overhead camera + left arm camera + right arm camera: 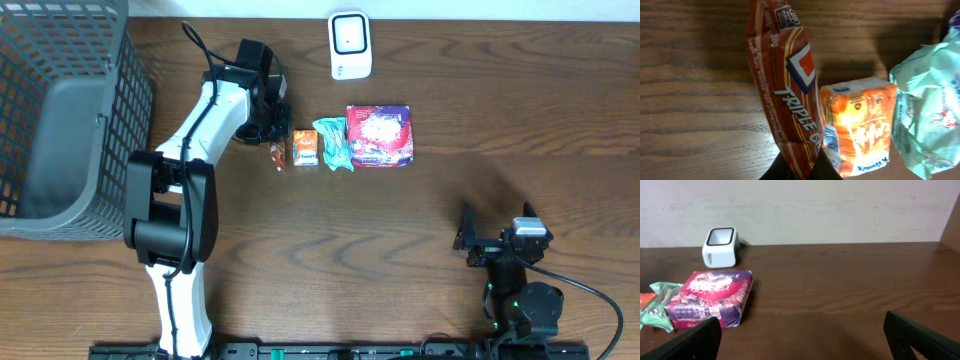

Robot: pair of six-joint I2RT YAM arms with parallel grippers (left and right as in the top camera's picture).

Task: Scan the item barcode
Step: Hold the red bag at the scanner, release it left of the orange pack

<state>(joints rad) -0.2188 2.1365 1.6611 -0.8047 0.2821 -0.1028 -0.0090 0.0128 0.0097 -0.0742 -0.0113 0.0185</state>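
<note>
Pinching the snack bar (785, 95), the left claw (802, 172) shows "TRIPLE" lettering unreadable overhead.

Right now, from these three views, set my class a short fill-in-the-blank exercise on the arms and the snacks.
The jaws of the left gripper are ____ on the snack bar.
The jaws of the right gripper stand ____.
Between the snack bar and the teal packet lies the ____ carton.
Missing words: shut, open, orange.

Brown-orange snack wrapper (785, 100): "TRIPLE" in white, "38g" near top; orange carton (860, 125) print unreadable.
</note>
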